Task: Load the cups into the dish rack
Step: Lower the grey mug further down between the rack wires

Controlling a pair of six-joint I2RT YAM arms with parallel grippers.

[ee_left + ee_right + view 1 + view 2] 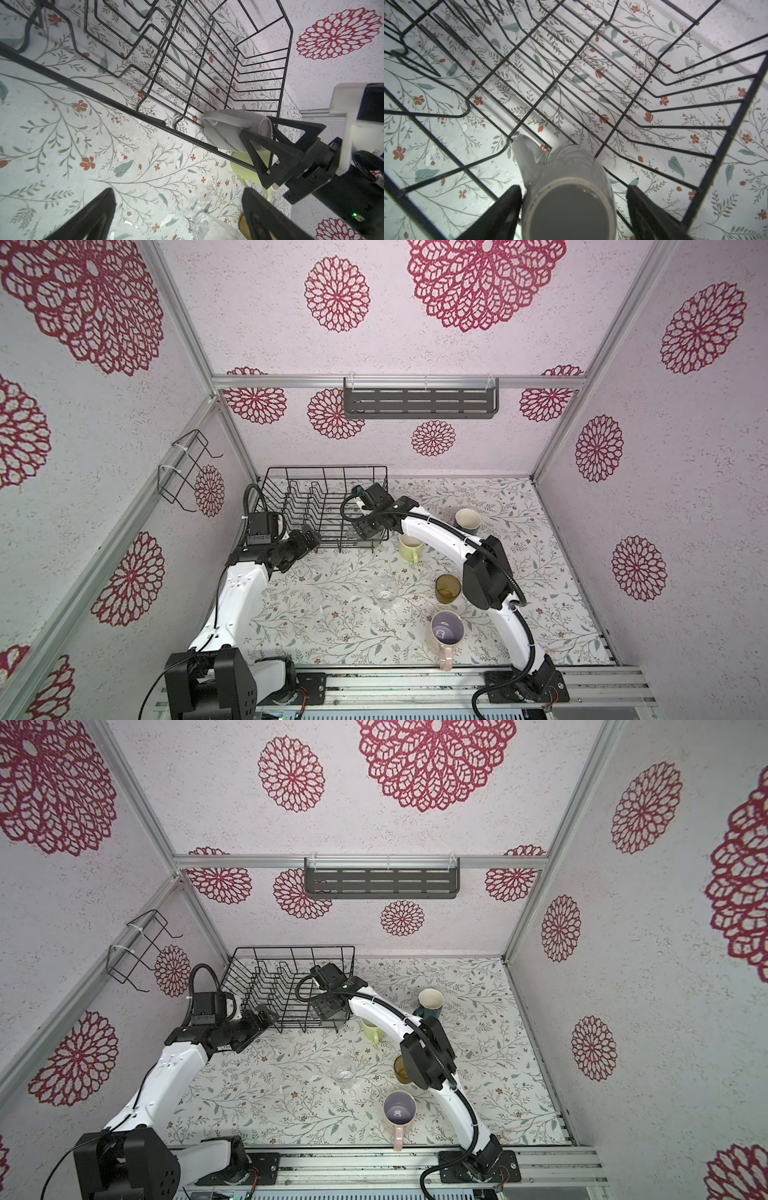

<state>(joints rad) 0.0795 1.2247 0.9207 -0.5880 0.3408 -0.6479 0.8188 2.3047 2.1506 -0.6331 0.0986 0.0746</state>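
Half behind right arm (374, 1013): amber tumbler (399, 1072)

The table (540, 572), covered in a pale sheet printed with leafy sprigs and small red flowers, fills the lower middle of both top views. The rack (324, 467) sits on its upper left corner, against the back wall. To the rack's right stands the teal mug (467, 521), with the yellow-green mug (410, 548) just below the rack's lower right corner; lower still are the clear glass (385, 591) and the amber tumbler (448, 589) side by side, and the pink mug (446, 630) stands nearest the bottom edge, handle pointing down the frame.
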